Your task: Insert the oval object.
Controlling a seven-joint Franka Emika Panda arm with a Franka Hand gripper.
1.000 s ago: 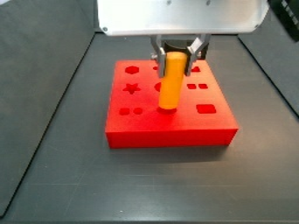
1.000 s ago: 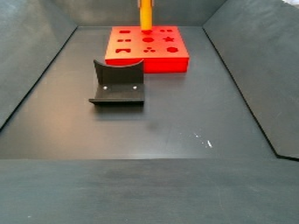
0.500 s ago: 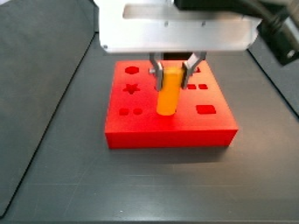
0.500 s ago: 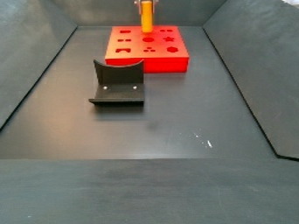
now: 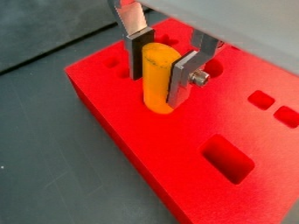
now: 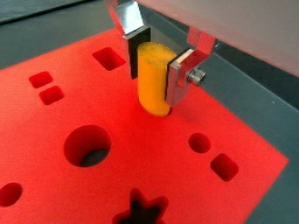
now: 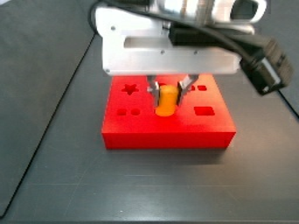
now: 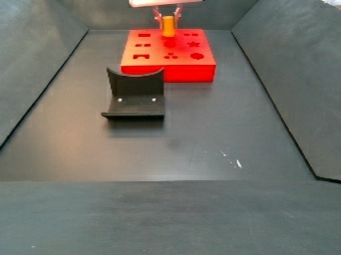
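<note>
the arm comes straight down from the top of the frame over the red block, its wide white wrist housing level above the block in a side view. the gripper points downward, and its jaws pinch the oval object by its upper part, one silver finger on each side. the peg stands upright, slightly tilted in a side view, with its lower end meeting the block's top face near the middle; whether the tip sits inside a hole or only on the surface cannot be told. in both wrist views the block's shaped holes lie around the peg. in a side view the gripper is at the top centre, the peg a short orange stub above the block. a dark curved holder stands on the grey floor left of centre, apart from the block.
</note>
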